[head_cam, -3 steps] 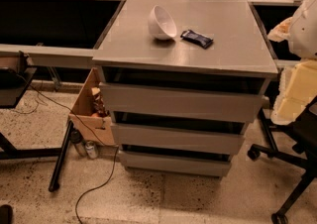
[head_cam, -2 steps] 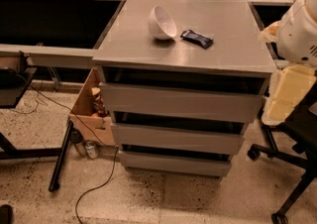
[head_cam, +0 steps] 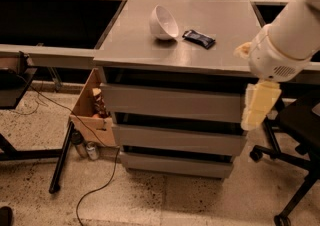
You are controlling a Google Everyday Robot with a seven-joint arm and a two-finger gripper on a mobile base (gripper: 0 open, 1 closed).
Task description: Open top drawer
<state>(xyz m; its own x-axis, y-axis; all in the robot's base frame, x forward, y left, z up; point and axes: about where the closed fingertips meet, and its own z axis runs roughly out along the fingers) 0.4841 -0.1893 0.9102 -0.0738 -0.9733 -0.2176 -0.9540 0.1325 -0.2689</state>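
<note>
The top drawer [head_cam: 172, 102] is the uppermost of three matte-grey, handleless fronts on the grey cabinet [head_cam: 130, 45]. Its front sits in line with the two fronts below, with a dark gap above it under the cabinet top. My gripper [head_cam: 259, 106] hangs down, cream-coloured, below the white arm [head_cam: 287, 40] at the right. It sits at the right end of the top drawer's front, level with it. I cannot tell whether it touches the front.
A white bowl [head_cam: 163, 22] lies tipped on the cabinet top beside a dark snack packet [head_cam: 198, 38]. An open cardboard box [head_cam: 90, 112] and cans [head_cam: 92, 150] stand left of the cabinet. A black office chair [head_cam: 300, 125] is close on the right. A cable [head_cam: 97, 190] trails on the floor.
My arm has moved left and forward from the frame's right edge, bringing the gripper up to the right end of the top drawer. The drawers have not moved.
</note>
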